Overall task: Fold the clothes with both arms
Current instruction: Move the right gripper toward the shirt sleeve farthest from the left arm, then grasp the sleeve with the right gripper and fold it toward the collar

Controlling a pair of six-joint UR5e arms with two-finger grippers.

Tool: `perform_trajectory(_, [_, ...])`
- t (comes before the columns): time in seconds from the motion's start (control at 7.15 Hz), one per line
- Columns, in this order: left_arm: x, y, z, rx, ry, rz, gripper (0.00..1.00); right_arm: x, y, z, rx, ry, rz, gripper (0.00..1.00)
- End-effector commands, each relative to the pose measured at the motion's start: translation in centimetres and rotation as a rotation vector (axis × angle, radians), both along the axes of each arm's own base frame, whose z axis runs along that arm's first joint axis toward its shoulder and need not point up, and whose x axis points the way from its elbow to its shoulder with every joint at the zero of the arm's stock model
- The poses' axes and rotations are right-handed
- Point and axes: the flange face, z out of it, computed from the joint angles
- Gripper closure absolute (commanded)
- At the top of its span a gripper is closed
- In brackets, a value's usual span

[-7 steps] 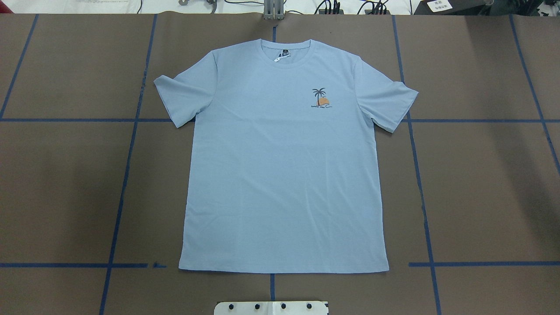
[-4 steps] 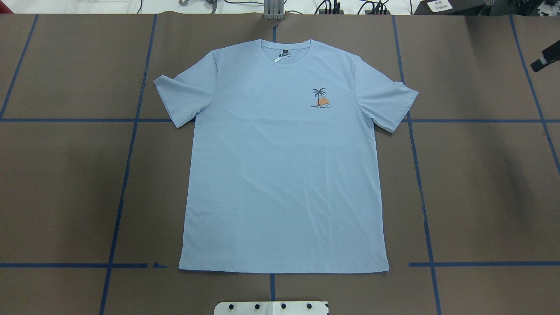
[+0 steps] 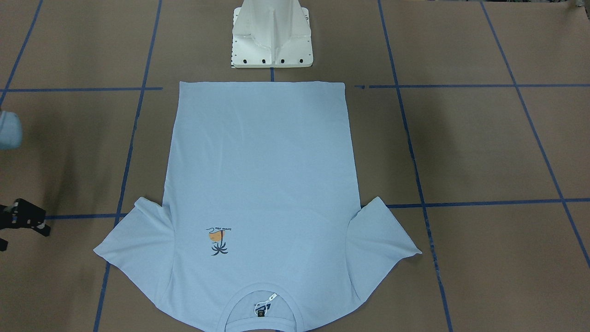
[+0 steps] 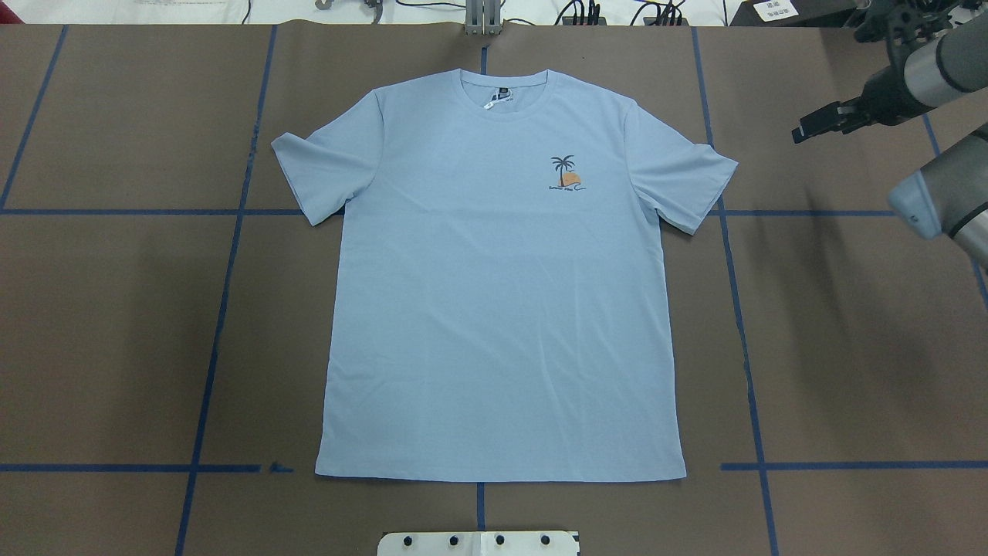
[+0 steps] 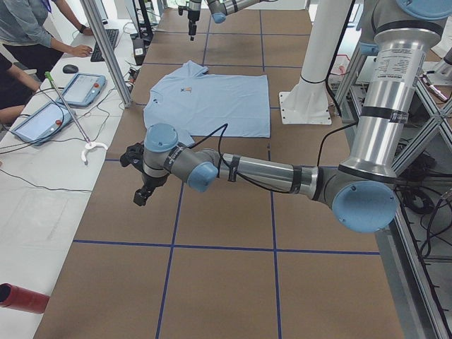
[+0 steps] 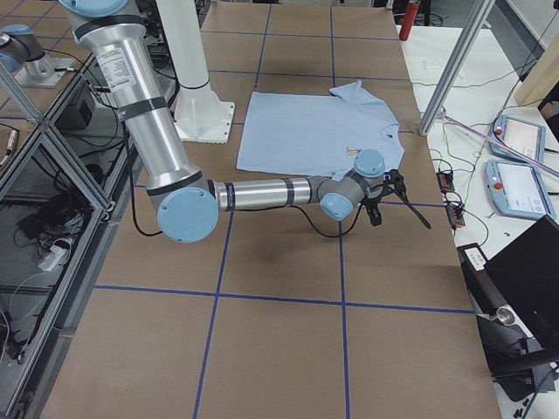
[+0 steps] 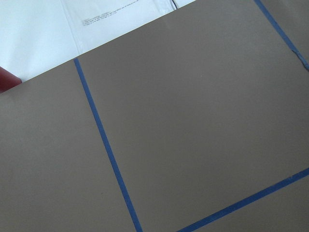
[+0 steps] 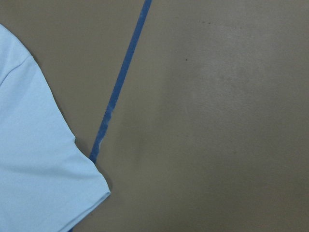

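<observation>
Since the earlier overhead frame the right arm (image 4: 938, 62) has been brought further in over the table (image 4: 116, 309). The right gripper (image 4: 810, 127) is held well apart from the T-shirt (image 4: 494, 293), which is left flat and spread (collar away from the robot). Both grippers' fingers are spread. The left gripper (image 5: 141, 192) is seen from the left end, not overhead. A sleeve corner (image 8: 91, 186) beside a tape line (image 8: 123, 72) is shown by the right wrist view.
</observation>
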Motion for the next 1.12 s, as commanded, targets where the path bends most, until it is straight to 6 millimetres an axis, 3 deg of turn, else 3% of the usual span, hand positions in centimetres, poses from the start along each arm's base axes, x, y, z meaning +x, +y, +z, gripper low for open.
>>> perform_trajectory(0.0, [0.3,0.1,0.3,0.02,0.003,0.004,0.0,-6.7,1.2,-0.6,-0.006,0.023,0.025,0.0])
perform_trajectory(0.14, [0.3,0.1,0.2,0.021,0.004,0.004,0.0,-8.3,1.4,-0.3,-0.013,0.031,0.007,0.0])
perform_trajectory(0.28, [0.3,0.0,0.1,0.023,0.004,0.004,0.0,-9.7,0.3,-0.8,-0.017,0.034,-0.001,0.02])
perform_trajectory(0.42, [0.3,0.0,0.1,0.023,0.004,0.004,0.0,-10.3,-0.1,-1.0,-0.02,0.037,-0.004,0.08])
perform_trajectory(0.98, [0.3,0.0,0.5,0.017,0.002,0.006,0.0,-11.2,-0.3,-0.7,-0.031,0.047,-0.013,0.35])
